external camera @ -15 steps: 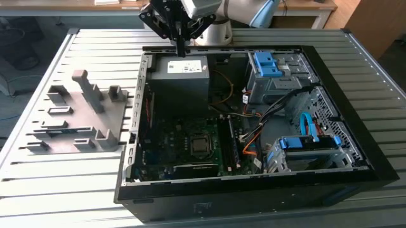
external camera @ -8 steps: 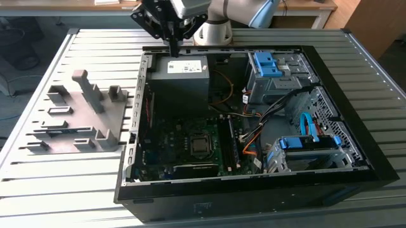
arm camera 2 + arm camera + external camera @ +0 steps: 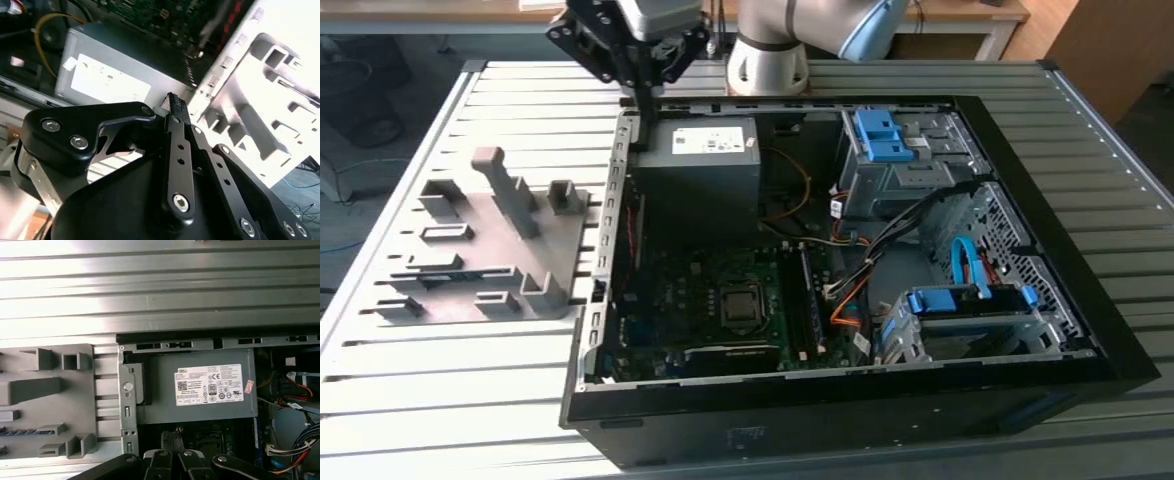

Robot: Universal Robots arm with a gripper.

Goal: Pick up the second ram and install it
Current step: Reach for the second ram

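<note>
My gripper (image 3: 644, 108) hangs over the far corner of the open computer case (image 3: 1014, 330), on the exterior view's left, beside the grey power supply (image 3: 700, 150). Its two black fingers are pressed together with nothing between them, as both wrist views show: gripper (image 3: 173, 100), gripper (image 3: 172, 436). In the first wrist view a thin blue-green stick, the second ram (image 3: 25, 431), lies in a slot of the grey fixture (image 3: 50, 385), well off to the side of the fingers. One ram stick (image 3: 807, 292) stands upright on the motherboard (image 3: 720, 310) inside the case.
The grey fixture (image 3: 494, 250) with upright blocks sits on the slatted metal table (image 3: 400, 400), at the case's side on the exterior view's left. Inside the case are blue drive brackets (image 3: 881, 135), bundled cables (image 3: 881, 260) and the processor socket (image 3: 738, 305).
</note>
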